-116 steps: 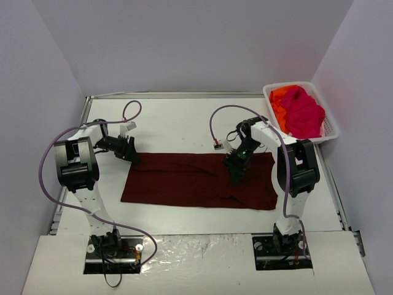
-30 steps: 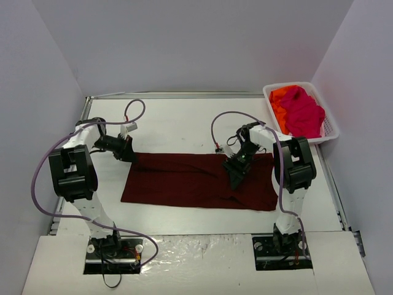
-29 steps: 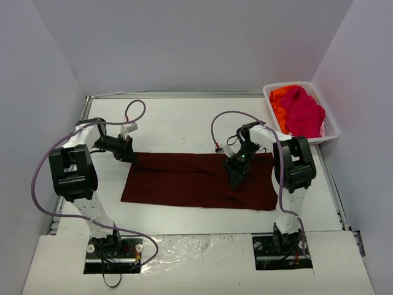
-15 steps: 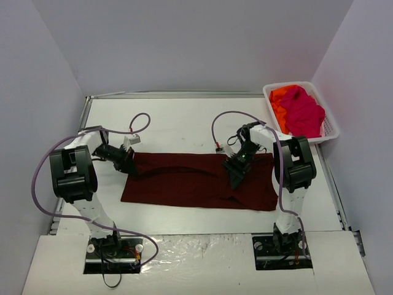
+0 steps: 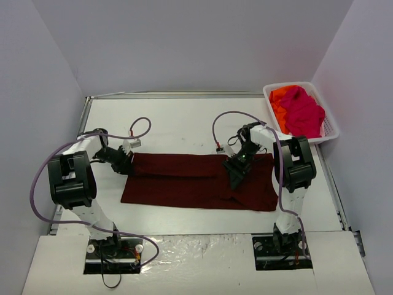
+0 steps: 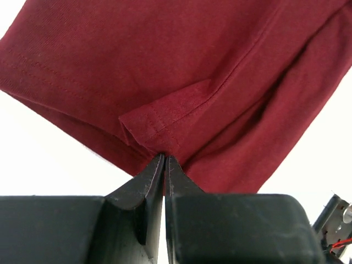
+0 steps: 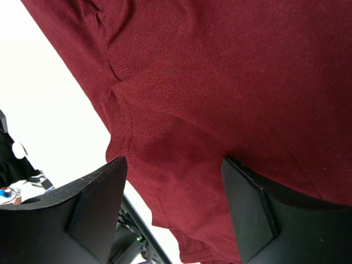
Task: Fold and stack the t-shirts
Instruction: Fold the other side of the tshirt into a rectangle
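- Left arm stretches low toward the table's (image 5: 178, 123) left side, left gripper (image 6: 165, 159) pinched tight on the left edge of the maroon shirt (image 5: 184, 182).
- Right arm angles down over the shirt's right part, right gripper (image 7: 173, 165) spread apart just above the cloth.
- Shirt lies flat mid-table, long axis left-right.

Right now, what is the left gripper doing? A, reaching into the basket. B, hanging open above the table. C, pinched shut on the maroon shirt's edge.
C: the left gripper is closed on a folded hem of the maroon t-shirt.
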You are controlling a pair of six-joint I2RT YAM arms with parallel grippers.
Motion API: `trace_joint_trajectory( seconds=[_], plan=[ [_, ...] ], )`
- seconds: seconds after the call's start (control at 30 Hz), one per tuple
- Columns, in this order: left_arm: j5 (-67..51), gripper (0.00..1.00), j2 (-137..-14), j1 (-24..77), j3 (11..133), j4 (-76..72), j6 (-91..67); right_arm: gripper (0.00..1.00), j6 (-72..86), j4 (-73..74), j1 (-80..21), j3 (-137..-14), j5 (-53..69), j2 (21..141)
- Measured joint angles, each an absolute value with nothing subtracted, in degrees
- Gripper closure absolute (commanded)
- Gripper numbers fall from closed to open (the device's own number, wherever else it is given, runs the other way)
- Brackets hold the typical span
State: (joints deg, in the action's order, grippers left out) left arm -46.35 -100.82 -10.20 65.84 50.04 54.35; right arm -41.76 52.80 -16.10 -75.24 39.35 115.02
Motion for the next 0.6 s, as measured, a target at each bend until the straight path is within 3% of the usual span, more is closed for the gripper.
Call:
trace_joint_trajectory(
  seconds=[0.27, 0.33, 0.37, 0.47, 0.6],
  plan=[
    [-41.7, 0.97, -100.8, -8.4, 65.7, 45.3, 51.3, 0.33, -41.6, 53.0, -16.0, -75.3, 39.5, 115.2],
    [-40.3, 0.88, -100.8, -7.7, 65.7, 44.4, 50.8, 0.33, -41.5, 53.1, -16.0, -75.3, 39.6, 115.3],
    [-39.5, 0.77, -100.8, -7.3, 65.6, 43.9, 50.6, 0.33, -41.5, 53.1, -16.0, -75.3, 39.6, 115.3],
    [-37.5, 0.68, -100.8, -6.2, 64.6, 43.0, 50.5, 0.33, -41.4, 53.2, -16.0, -75.3, 39.6, 115.3],
    [-34.4, 0.65, -99.4, -5.2, 63.4, 44.1, 51.3, 0.33, -41.4, 53.3, -16.0, -75.3, 39.6, 115.3]
  ],
)
